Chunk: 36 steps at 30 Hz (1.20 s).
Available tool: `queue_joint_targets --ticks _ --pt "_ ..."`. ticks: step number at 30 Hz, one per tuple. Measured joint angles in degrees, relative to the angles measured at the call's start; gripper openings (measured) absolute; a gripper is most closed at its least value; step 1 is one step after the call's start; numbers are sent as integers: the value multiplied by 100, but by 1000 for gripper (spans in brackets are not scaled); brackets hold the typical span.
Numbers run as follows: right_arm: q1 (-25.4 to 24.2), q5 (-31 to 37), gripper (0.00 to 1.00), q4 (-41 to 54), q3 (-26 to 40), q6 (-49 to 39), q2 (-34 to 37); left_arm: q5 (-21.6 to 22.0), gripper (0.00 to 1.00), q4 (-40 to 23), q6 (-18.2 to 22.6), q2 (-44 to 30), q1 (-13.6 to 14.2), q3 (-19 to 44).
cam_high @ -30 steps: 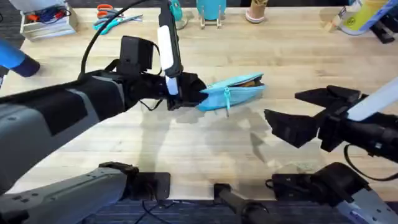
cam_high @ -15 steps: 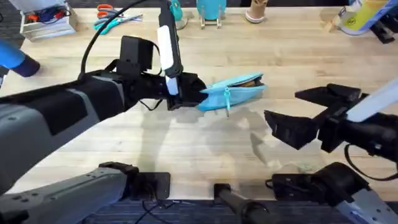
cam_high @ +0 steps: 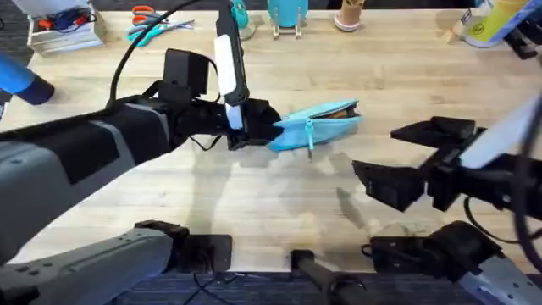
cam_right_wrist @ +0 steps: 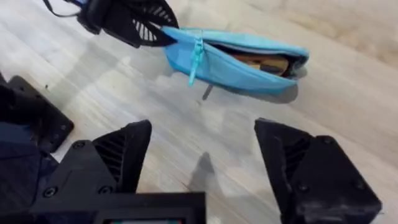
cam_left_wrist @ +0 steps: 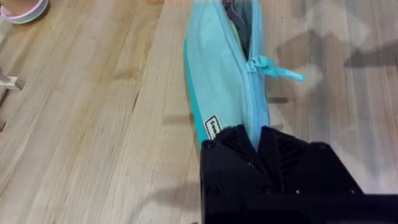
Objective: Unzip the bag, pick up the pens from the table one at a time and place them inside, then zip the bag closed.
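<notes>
The bag point(cam_high: 318, 125) lay at the centre of the table point(cam_high: 254, 195), partly unzipped, with something orange-brown inside. The left gripper point(cam_high: 264, 129) was clamped on its left end. The right gripper point(cam_high: 406, 157), lower right, was open and empty. Zipping remained, I judged.

Scissors point(cam_high: 151, 21) at far edge — beside white tray point(cam_high: 63, 32).

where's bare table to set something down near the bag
Free: table in front of the bag, between the two arms, and behind the bag. Crowded: the bag's left end, clamped by the left gripper, and the cluttered far edge.
</notes>
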<state>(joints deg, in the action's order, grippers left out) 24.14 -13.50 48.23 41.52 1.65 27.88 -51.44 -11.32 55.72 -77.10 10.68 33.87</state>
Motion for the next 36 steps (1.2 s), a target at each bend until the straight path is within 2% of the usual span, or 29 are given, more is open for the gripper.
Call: queue_joint_targets --ticks 5,21,28,36 --pt "141 -29 996 -136 0 2 703 0 43 0 0 2 0 0" --pt "1212 87 997 -1396 0 414 2529 0 43 0 0 1 0 0" --pt "1283 148 997 -2253 0 777 3142 0 43 -1 1 1 0 0" --pt "1290 239 997 -2540 0 1101 3622 0 43 -1 0 2 0 0"
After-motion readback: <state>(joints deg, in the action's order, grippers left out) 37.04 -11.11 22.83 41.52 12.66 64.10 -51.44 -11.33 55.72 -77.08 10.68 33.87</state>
